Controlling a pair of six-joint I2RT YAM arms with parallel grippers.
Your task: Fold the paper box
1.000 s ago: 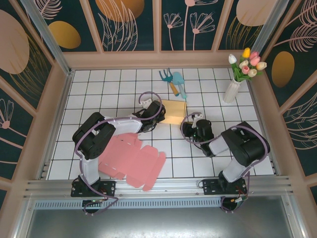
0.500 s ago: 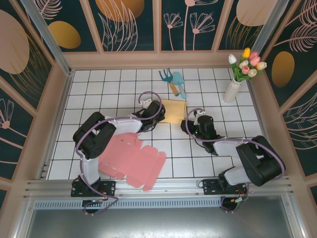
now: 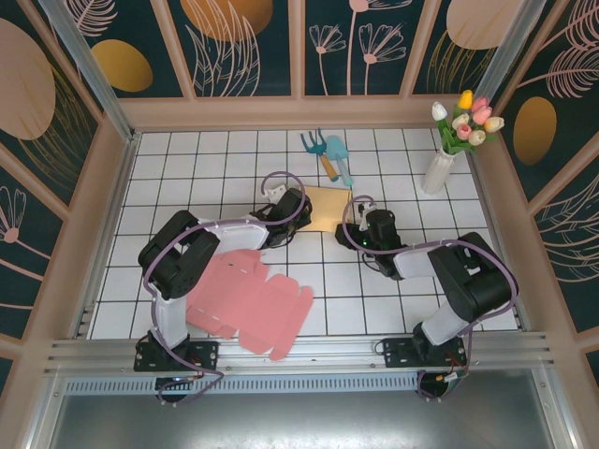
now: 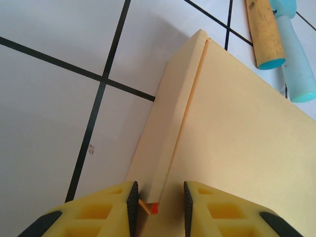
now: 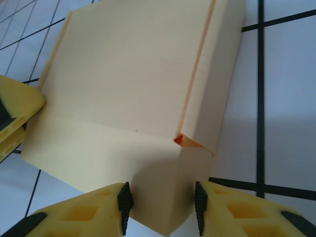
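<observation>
A pale yellow paper box point(image 3: 329, 208) lies partly folded on the tiled table, between my two grippers. My left gripper point(image 3: 305, 210) is at its left edge. In the left wrist view the jaws point(image 4: 158, 200) are open astride the box's point(image 4: 237, 138) folded side wall, the left pad touching it and the right pad apart. My right gripper point(image 3: 356, 226) is at the box's right near corner. In the right wrist view its jaws point(image 5: 162, 205) stand open around the box's point(image 5: 133, 74) front flap. The left gripper's fingers point(image 5: 15, 113) show at that view's left edge.
A flat pink paper box point(image 3: 248, 299) lies unfolded near the left arm's base. Teal garden tools point(image 3: 328, 154) with a wooden handle point(image 4: 264, 29) lie just behind the yellow box. A white vase of tulips point(image 3: 440, 164) stands at the back right.
The right arm has swung in toward the yellow box and its jaws have widened around the flap. The left arm and the box have stayed put.
</observation>
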